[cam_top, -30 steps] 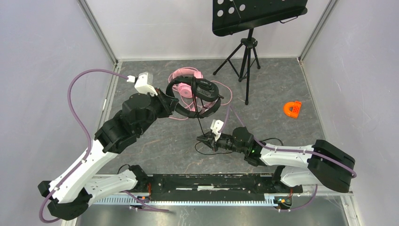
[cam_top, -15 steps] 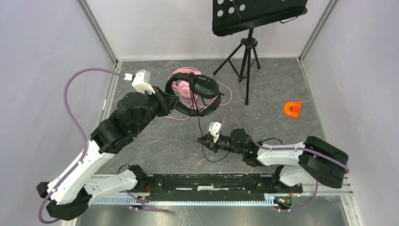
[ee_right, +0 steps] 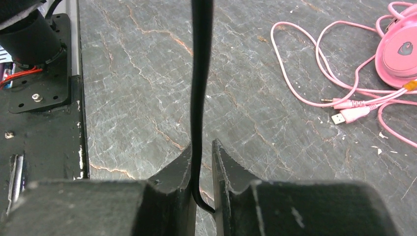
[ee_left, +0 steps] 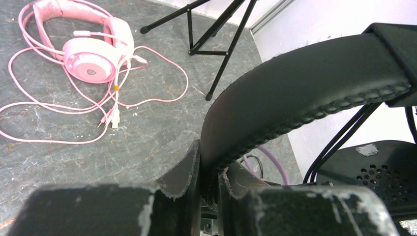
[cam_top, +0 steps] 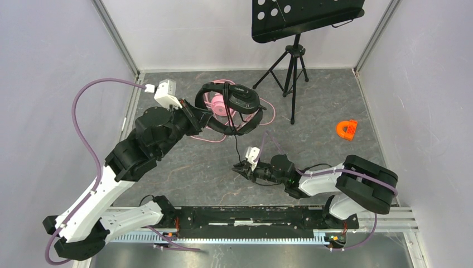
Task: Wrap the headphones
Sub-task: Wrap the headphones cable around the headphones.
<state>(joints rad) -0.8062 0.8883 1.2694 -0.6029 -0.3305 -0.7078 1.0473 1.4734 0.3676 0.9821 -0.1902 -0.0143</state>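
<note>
Currently the left hand [ee_left: 209, 164] clamps the padded band [ee_left: 305, 93] of the all-black over-ear headset [cam_top: 241, 100], raised above the grey stone-patterned tabletop [ee_right: 137, 88]. Right hand [ee_right: 202, 146]: jaws barely parted, thin black cable [ee_right: 200, 73] running loosely between. Guide it taut around the band, turns side by side.

You'll see the black headphones [ee_left: 305, 83] have a matt, leather-like headband with a stitched edge; the pink headphones [ee_left: 91, 61] look like smooth, slightly glossy plastic. The table [ee_right: 137, 73] is matt grey, stone-veined.
</note>
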